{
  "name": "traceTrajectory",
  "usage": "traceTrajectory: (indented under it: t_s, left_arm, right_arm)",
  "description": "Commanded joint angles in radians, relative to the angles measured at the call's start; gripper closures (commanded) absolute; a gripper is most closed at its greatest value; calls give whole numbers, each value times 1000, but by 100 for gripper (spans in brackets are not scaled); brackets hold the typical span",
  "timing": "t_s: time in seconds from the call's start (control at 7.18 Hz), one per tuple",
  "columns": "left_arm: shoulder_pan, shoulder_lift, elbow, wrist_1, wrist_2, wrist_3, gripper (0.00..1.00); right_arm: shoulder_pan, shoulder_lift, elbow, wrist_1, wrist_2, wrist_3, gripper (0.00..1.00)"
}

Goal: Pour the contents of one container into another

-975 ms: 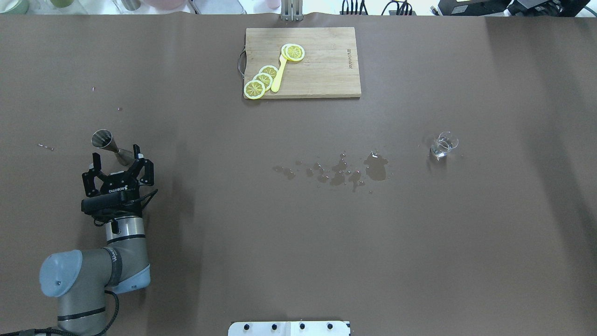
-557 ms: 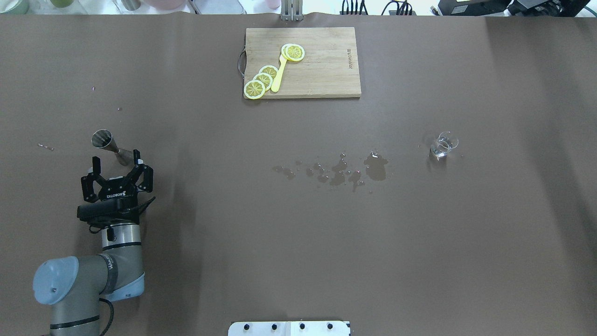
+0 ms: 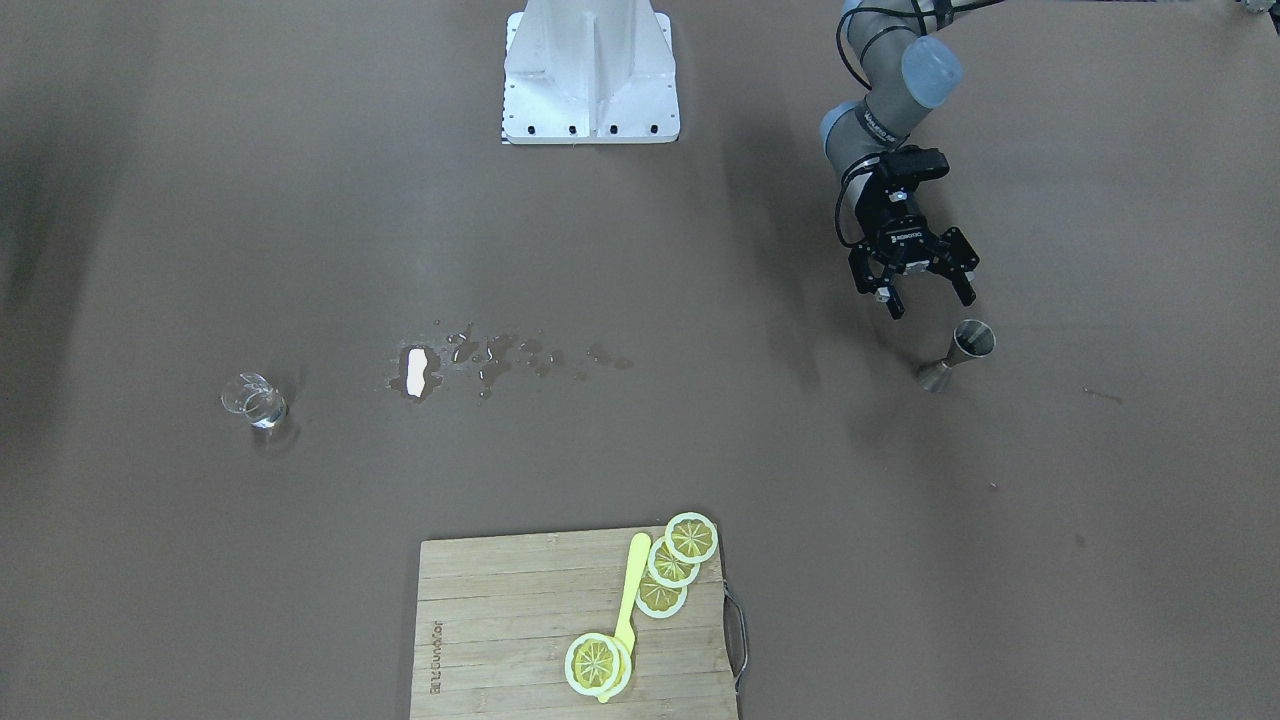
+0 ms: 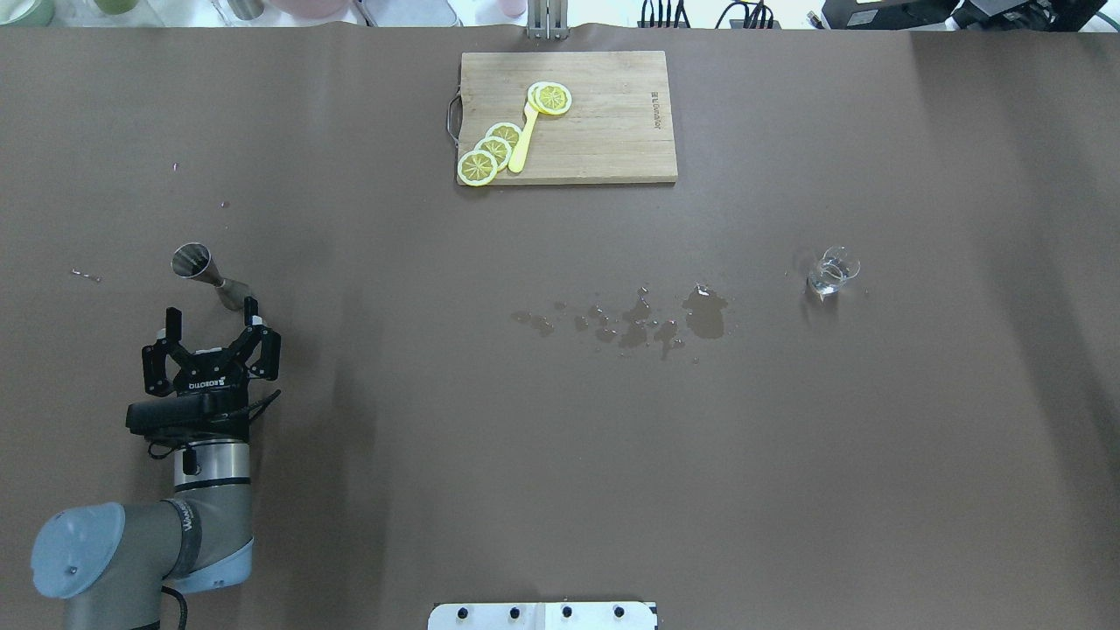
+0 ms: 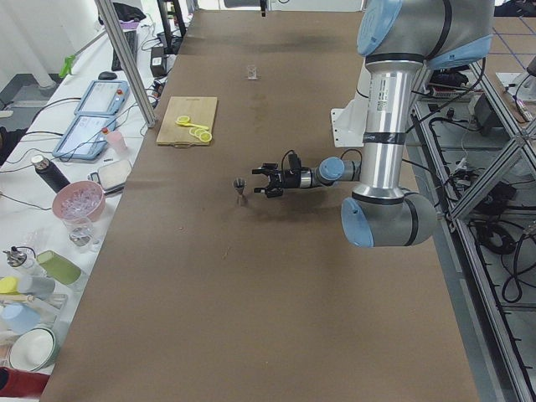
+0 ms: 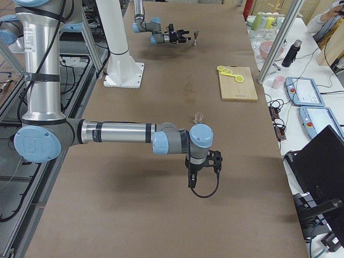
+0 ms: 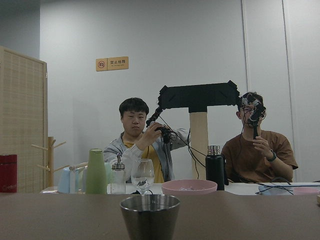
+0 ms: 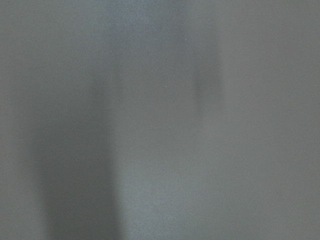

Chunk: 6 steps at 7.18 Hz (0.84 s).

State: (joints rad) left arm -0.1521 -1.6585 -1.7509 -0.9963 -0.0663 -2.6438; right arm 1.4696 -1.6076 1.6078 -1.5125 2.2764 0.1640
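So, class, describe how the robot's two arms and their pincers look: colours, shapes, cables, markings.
The left arm and right arm are silver-grey tubes with pale blue joint caps. Each ends in a black pincer. The left pincer has two fingers, white lettering and a black cable at its wrist; a black cable loops under the right pincer.

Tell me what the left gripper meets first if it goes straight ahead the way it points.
The steel jigger: the open left gripper points at it with nothing between, and the left wrist view shows its cup centred ahead. Relative height is hard to judge.
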Motion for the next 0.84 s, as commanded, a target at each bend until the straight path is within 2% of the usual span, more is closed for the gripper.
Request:
traceTrajectory:
  t_s: [0.0, 0.14, 0.28, 0.7]
  left_arm:
    - [25, 20, -48, 24, 0, -1, 1]
    - [22, 25, -61, 30, 26, -1, 1]
    - [23, 63, -125, 69, 46, -2, 1]
    - [23, 57, -177, 94, 45, 13, 1]
  right_arm:
    - [0, 0, 0, 0, 0, 0, 0]
    - [0, 0, 0, 0, 0, -1, 0]
    - [0, 0, -2, 0, 0, 0, 0]
    - [0, 0, -6, 0, 0, 0, 0]
